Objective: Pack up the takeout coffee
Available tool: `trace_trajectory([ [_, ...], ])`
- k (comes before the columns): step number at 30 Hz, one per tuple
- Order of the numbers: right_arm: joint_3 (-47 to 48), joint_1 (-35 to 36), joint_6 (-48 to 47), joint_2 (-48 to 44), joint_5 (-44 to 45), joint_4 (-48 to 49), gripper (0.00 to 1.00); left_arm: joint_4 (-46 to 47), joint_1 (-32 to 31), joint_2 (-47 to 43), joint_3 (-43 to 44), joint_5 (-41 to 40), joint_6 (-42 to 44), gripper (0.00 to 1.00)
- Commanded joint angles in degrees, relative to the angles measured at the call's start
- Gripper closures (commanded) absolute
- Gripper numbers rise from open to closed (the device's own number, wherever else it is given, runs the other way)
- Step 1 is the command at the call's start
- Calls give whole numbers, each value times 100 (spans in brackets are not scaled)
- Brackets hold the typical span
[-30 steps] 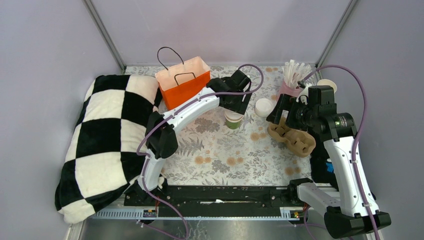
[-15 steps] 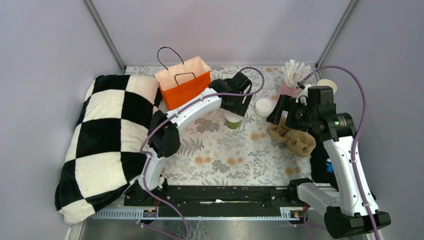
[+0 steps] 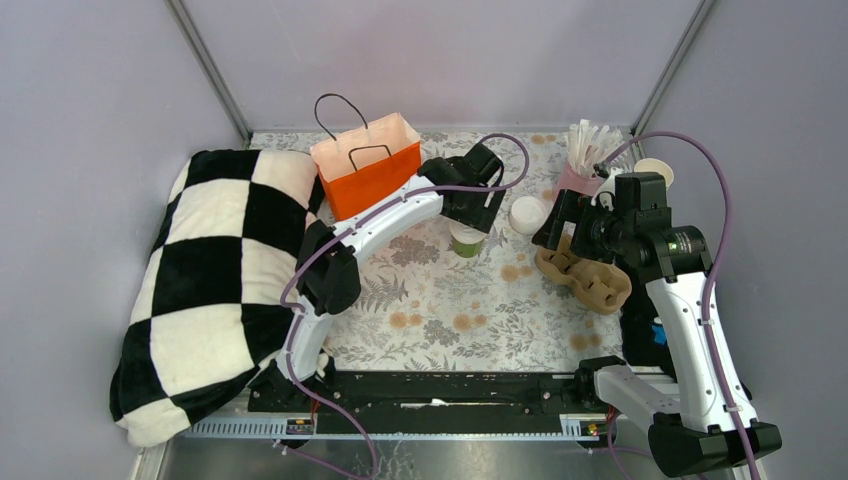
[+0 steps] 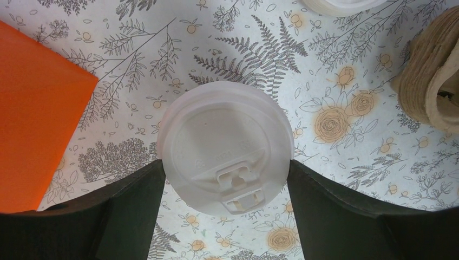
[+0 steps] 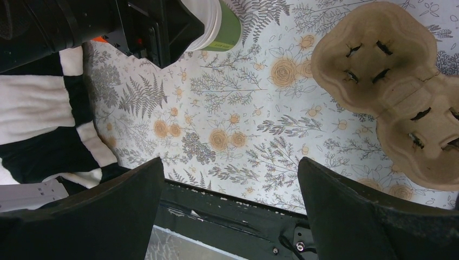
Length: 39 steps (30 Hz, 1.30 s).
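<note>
The takeout coffee (image 3: 466, 241), a small green cup under a white lid (image 4: 224, 146), stands upright on the flowered cloth mid-table. My left gripper (image 3: 467, 226) hangs straight over it, open. Its dark fingers (image 4: 135, 206) flank the lid rim closely on both sides (image 4: 225, 162), with no clear gap visible. The brown pulp cup carrier (image 3: 584, 272) lies to the right with its holes unfilled (image 5: 389, 81). My right gripper (image 3: 560, 228) hovers above the carrier's left end, wide open with nothing between its fingers (image 5: 230, 162). The cup's green wall shows in the right wrist view (image 5: 227, 30).
An orange paper bag (image 3: 367, 165) stands open behind and left of the cup, its side near my left finger (image 4: 32, 108). White lids (image 3: 527, 214) sit between cup and carrier. A pink holder of straws (image 3: 585, 160) and a checkered pillow (image 3: 215, 270) border the cloth.
My left arm has shifted very slightly and its fingers have spread a little around the lid. The cup, the carrier and my right arm have stayed put.
</note>
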Motion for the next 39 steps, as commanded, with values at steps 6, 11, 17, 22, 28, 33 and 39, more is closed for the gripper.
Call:
trace_trajectory([
  [6,15,25,-75,-4,-95,176,1,10,-24,105,439,-8,116,13],
  [11,7,25,-74,18,-112,205,1,-29,-24,156,490,7,136,12],
  [17,-25,25,-49,87,-175,227,1,-263,-19,-75,513,-367,131,7],
  [22,-248,25,168,352,-744,500,0,-356,83,-782,451,-248,-164,1],
  [28,-531,25,820,1247,-1862,1673,1,179,658,-1729,-559,1125,-1047,2],
  [33,-213,120,999,2402,-2459,2478,8,1447,1020,-2487,-2100,2063,-2100,13],
  [39,227,204,804,3582,-2595,2731,25,2821,1032,-3078,-3471,2078,-3444,35],
])
